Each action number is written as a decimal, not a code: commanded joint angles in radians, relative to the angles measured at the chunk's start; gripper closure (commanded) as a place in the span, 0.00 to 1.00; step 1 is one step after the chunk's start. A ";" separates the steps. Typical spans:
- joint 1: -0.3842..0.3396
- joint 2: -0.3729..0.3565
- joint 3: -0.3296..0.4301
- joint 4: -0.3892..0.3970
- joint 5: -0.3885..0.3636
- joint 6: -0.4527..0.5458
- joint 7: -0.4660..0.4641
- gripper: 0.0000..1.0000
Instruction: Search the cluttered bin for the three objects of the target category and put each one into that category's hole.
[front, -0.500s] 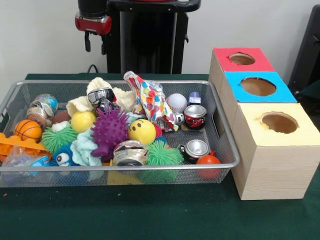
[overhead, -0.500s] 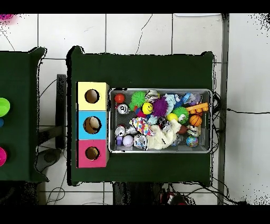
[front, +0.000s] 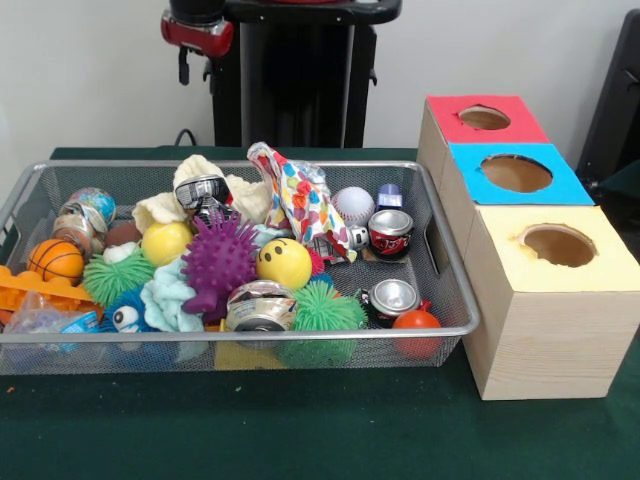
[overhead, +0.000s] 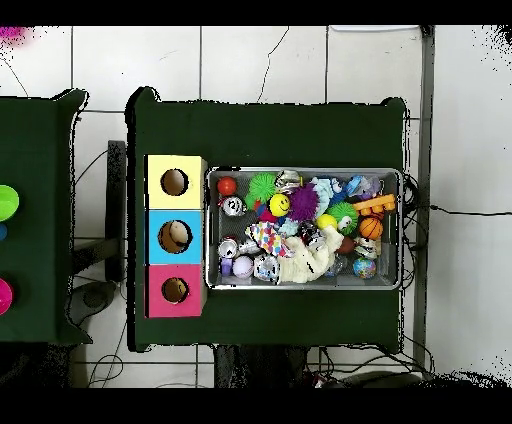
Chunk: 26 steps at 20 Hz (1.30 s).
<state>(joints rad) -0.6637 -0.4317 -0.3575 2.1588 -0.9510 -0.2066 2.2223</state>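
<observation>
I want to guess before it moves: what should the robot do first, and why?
Probably swing the gripper out over the bin toward the cream plush toy: the gripper hangs back by the pedestal, and that plush shows plainly.

Bin (front: 440, 262) packed with clutter; red-topped hole (front: 484, 118) open from above, unobstructed.
</observation>
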 joint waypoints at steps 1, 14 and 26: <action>0.000 0.123 -0.021 -0.099 0.076 -0.011 0.116 0.00; -0.190 0.236 -0.005 -0.349 -0.023 -0.052 0.003 0.00; -0.132 0.459 -0.094 -0.499 0.130 -0.210 0.004 0.00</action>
<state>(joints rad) -0.8259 -0.1098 -0.4730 1.8633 -0.9346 -0.2776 2.2223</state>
